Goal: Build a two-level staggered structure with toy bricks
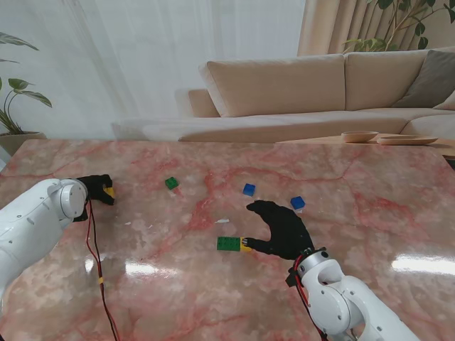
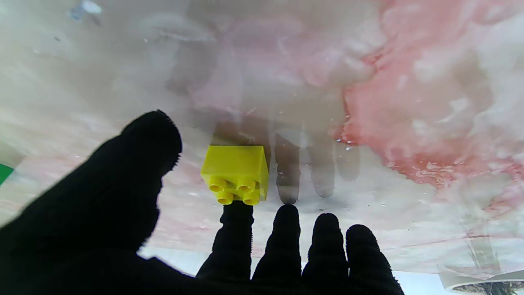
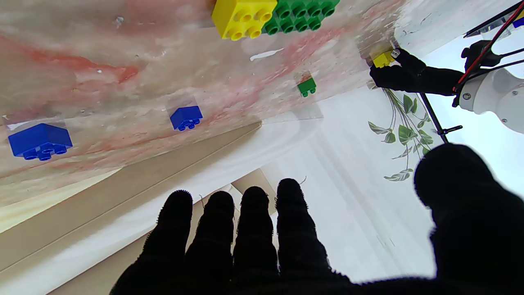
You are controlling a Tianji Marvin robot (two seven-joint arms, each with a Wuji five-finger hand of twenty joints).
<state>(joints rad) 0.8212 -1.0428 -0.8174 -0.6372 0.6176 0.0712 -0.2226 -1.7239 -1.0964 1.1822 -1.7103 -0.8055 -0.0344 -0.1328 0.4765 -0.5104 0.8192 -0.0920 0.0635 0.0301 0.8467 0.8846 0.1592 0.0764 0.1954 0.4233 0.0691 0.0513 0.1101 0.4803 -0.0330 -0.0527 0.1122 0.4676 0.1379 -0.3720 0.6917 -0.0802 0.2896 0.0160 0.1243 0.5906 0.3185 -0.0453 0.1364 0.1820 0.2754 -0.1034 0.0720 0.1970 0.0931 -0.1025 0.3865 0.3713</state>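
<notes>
A long green brick (image 1: 227, 244) lies near the table's middle with a yellow brick (image 1: 245, 247) butted against its right end; both show in the right wrist view as the green brick (image 3: 303, 16) and the yellow brick (image 3: 241, 16). My right hand (image 1: 283, 229) hovers just right of them, open, fingers (image 3: 254, 229) spread and holding nothing. At the far left my left hand (image 1: 94, 189) is open around a second yellow brick (image 2: 235, 172) resting on the table; one fingertip (image 2: 236, 213) touches its studs and the thumb (image 2: 143, 164) stays apart.
A small green brick (image 1: 171, 183) lies farther from me, left of centre. Two blue bricks (image 1: 249, 189) (image 1: 297, 202) lie beyond my right hand. A red cable (image 1: 96, 263) hangs along the left arm. A sofa (image 1: 306, 85) stands past the table's far edge.
</notes>
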